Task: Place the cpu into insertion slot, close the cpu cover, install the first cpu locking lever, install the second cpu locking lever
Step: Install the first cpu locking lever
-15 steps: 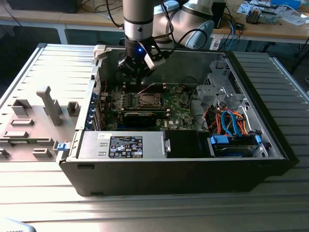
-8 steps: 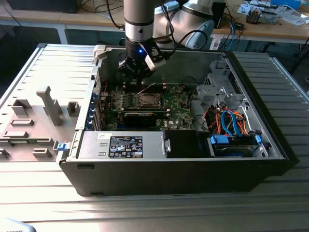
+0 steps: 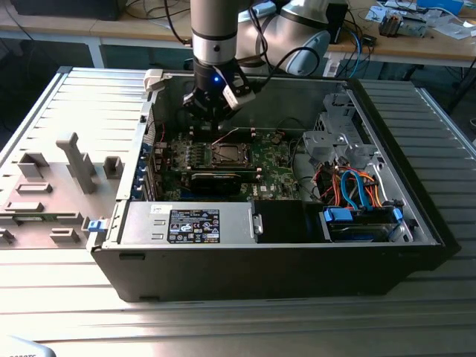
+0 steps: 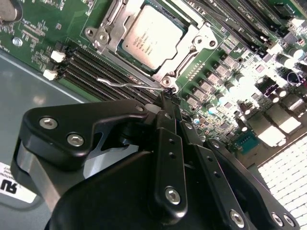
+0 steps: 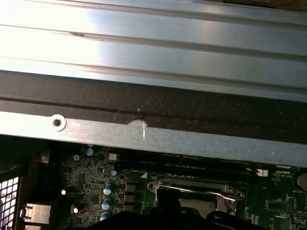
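Note:
The cpu (image 4: 151,38), a pale metallic square, lies in the insertion slot (image 3: 226,154) on the green board. The silvery cpu cover (image 4: 194,45) lies flat around it. A thin wire locking lever (image 4: 120,82) runs along one side of the socket, its hooked end standing free of the board. My gripper (image 4: 166,98) hangs just above the board beside the socket corner where that lever pivots. Its black fingers (image 4: 168,143) meet at the tips, shut with nothing between them. In the exterior view the gripper (image 3: 217,126) hovers over the socket's far edge. The first wrist view shows the socket (image 5: 192,194) and the lever (image 5: 211,193).
The board sits inside an open computer case (image 3: 416,223). Black memory slots (image 4: 91,67) run beside the socket. A black card (image 3: 216,182) lies in front of it, a power supply (image 3: 193,223) nearer still, and drive bays with blue and orange cables (image 3: 357,190) at the exterior view's right.

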Controlling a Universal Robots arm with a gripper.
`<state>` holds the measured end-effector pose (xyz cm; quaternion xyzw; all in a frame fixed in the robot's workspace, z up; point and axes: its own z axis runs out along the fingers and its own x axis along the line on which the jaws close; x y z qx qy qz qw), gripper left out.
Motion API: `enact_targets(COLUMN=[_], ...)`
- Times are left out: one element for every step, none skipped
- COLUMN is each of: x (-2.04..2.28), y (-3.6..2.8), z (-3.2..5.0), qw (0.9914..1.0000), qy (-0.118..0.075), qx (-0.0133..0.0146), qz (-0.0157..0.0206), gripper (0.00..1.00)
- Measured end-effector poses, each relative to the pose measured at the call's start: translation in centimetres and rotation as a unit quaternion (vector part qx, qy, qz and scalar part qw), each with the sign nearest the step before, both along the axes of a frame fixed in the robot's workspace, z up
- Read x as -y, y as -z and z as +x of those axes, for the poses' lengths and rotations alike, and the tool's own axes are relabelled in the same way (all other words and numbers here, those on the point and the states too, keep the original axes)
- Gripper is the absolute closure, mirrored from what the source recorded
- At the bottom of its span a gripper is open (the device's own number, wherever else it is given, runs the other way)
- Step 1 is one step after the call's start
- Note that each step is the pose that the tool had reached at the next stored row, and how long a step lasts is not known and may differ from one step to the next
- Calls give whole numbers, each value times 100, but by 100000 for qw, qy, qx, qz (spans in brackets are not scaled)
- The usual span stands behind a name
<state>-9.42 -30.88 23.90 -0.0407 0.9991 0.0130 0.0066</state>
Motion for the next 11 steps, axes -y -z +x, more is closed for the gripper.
enact_targets(x=[0,0,0,-9,-18,-20,-20,-20,-21,-21,-22], y=[3,8,18,21,23,23,23,23,23,24,26], z=[0,-1,-1,4,8,10,10,9,9,9,10], qw=[99995,99983,99944,99936,99937,99937,99937,99937,99937,99937,99937], qy=[957,1835,3356,3565,3561,3552,3550,3554,3556,3559,3554], qx=[-11,-9,-12,-15,-9,-10,-9,-13,-10,-8,-9], qz=[-15,-9,-11,-19,-15,-18,-15,-14,-13,-13,-13], gripper=[89,89,89,89,89,89,89,89,89,89,89])
